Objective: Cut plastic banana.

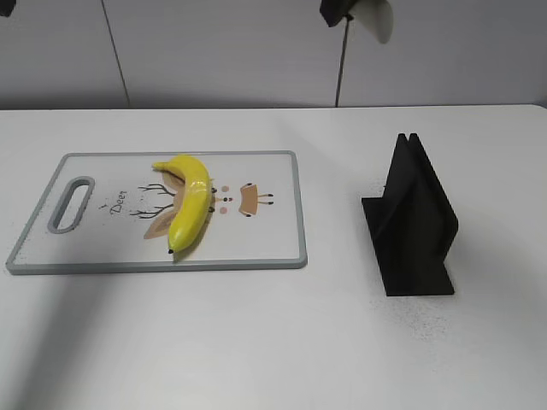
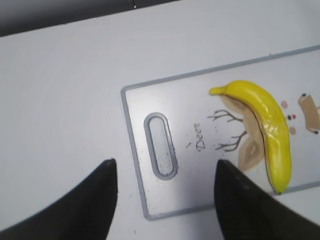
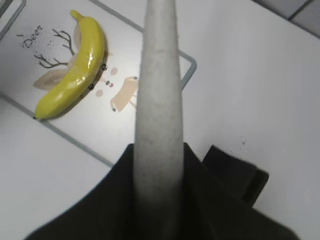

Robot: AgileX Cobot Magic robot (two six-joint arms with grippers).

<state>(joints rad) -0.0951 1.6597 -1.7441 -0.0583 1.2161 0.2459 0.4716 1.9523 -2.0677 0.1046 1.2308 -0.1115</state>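
A yellow plastic banana (image 1: 190, 205) lies on a white cutting board (image 1: 265, 239) with a grey rim and a deer drawing. My right gripper (image 1: 340, 10) is high at the top edge, to the right of and beyond the board, shut on a pale knife (image 1: 377, 22). In the right wrist view the knife (image 3: 159, 90) runs up from the shut jaws (image 3: 159, 167), with the banana (image 3: 75, 75) to its left. My left gripper (image 2: 166, 162) is open and empty above the board's handle-slot end (image 2: 161, 145). The banana (image 2: 267, 125) lies to its right. The left gripper is out of the exterior view.
A black knife stand (image 1: 414, 222) stands on the white table to the right of the board; it also shows in the right wrist view (image 3: 240, 175). A grey wall runs along the back of the table.
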